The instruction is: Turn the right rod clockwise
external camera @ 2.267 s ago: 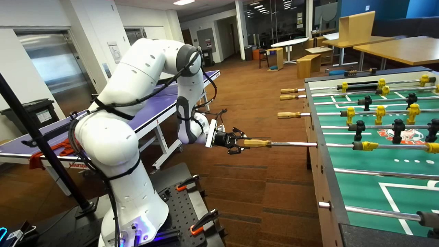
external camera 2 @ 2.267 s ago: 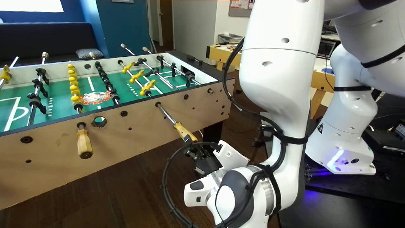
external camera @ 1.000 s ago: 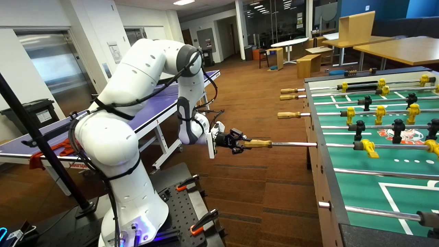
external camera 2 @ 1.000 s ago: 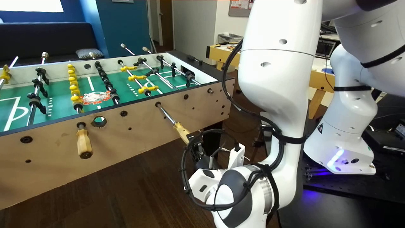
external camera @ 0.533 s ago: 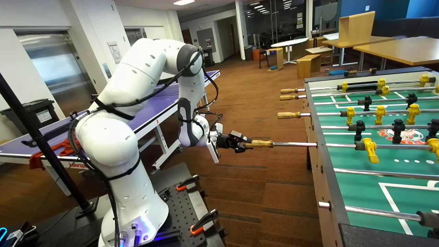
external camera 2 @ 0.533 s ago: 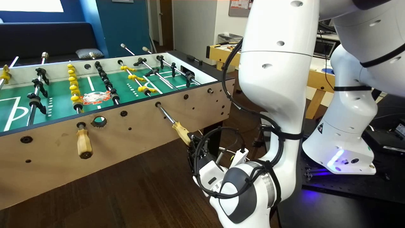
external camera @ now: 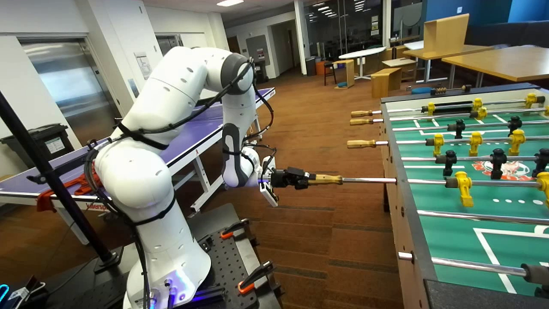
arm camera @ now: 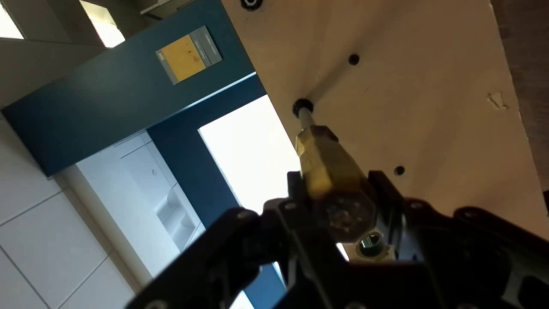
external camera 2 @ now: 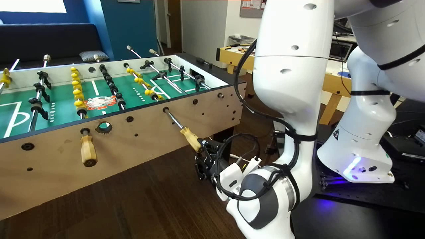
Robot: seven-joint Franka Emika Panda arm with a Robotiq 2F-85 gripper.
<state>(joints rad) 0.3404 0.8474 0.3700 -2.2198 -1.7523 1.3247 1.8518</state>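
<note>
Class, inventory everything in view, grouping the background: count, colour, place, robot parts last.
foosball table: one, tan and green, both exterior views
right rod: one, silver and tan, jutting from that table
other handles: three, tan, beyond that rod
players: many, yellow or black, in the foosball table
purple table: one, purple, behind the arm
cloth: one, orange-red, on the purple table
bins: at least two, black, farther back
furniture: several, tan, white or dark, in the background
clamps: two, black and orange, beside the arm
arm: one, white, by the foosball table
gripper: one, black, closed on the right rod
</note>
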